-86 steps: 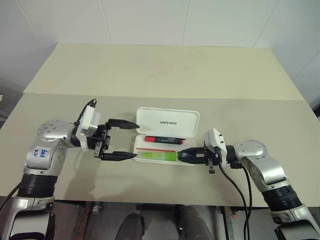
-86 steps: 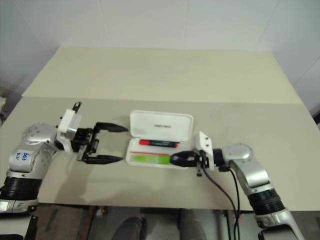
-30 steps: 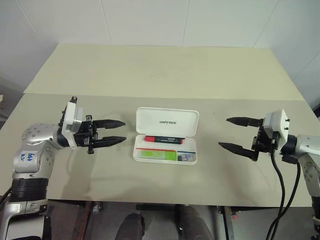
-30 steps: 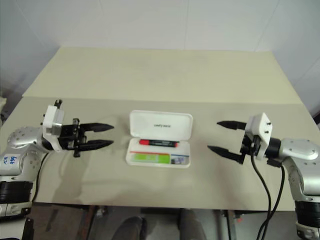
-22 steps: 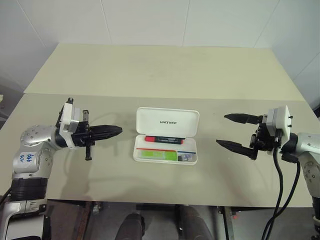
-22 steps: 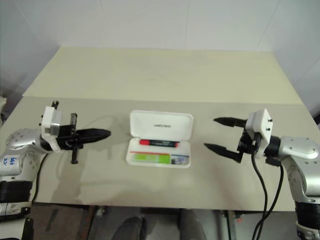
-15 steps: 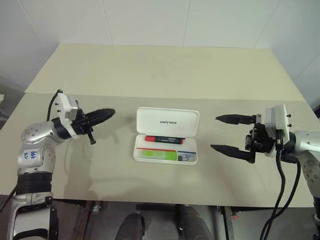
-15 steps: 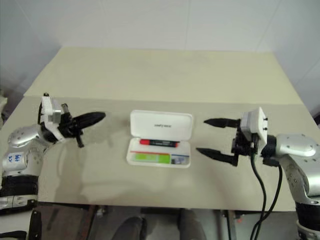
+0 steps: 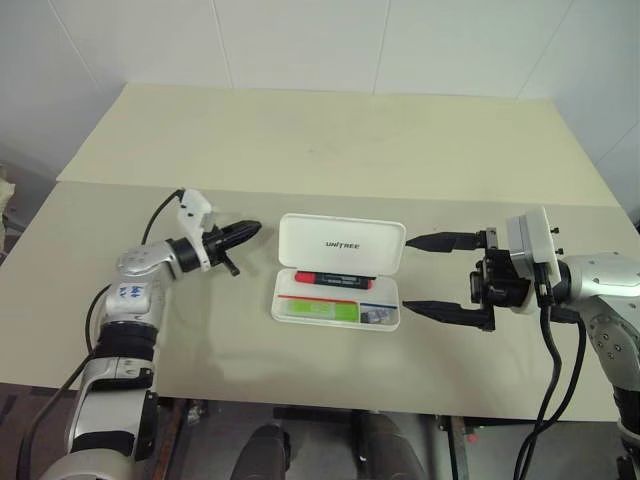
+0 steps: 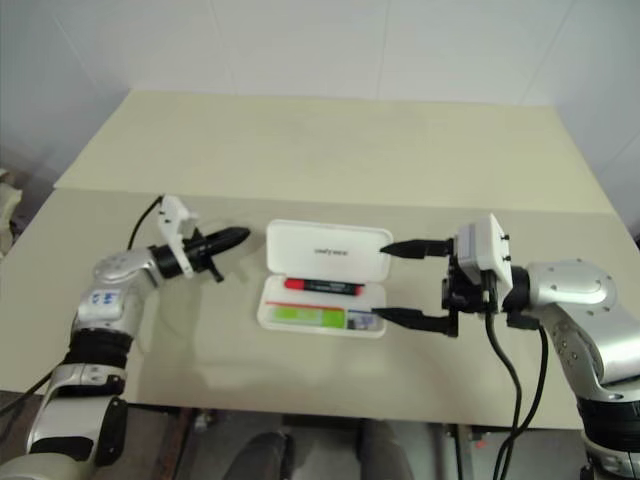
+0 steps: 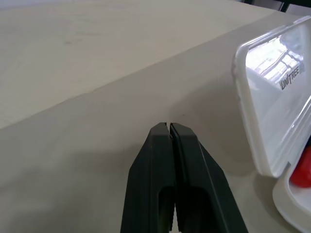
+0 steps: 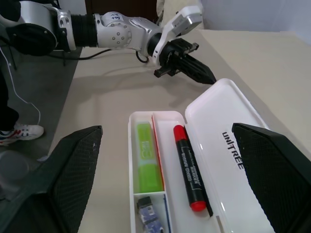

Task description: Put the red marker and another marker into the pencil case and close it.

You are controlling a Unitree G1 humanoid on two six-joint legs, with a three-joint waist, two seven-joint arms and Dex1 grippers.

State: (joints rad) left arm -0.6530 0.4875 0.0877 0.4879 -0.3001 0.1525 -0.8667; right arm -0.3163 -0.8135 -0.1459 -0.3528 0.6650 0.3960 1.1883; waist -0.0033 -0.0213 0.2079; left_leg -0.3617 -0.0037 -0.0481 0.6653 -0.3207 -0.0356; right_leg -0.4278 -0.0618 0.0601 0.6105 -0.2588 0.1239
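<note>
**What the frames left hidden or cut short**

In the left wrist view the pencil case (image 11: 272,97) ran off the edge just past the closed tips of the left gripper (image 11: 169,127), and of the red marker (image 11: 302,172) only one red end showed beyond the lid's lower corner. In the right wrist view the right gripper's fingers (image 12: 65,167) were cut by the edges, their bases out of the picture (both stood wide apart to either side of the case). Between them, the small dark piece (image 12: 147,212) in the tray's end compartment was too small to identify, and the marker's barrel print was unreadable. The green highlighter (image 9: 318,310) showed plainly between the right gripper's (image 9: 420,276) fingers.
</note>
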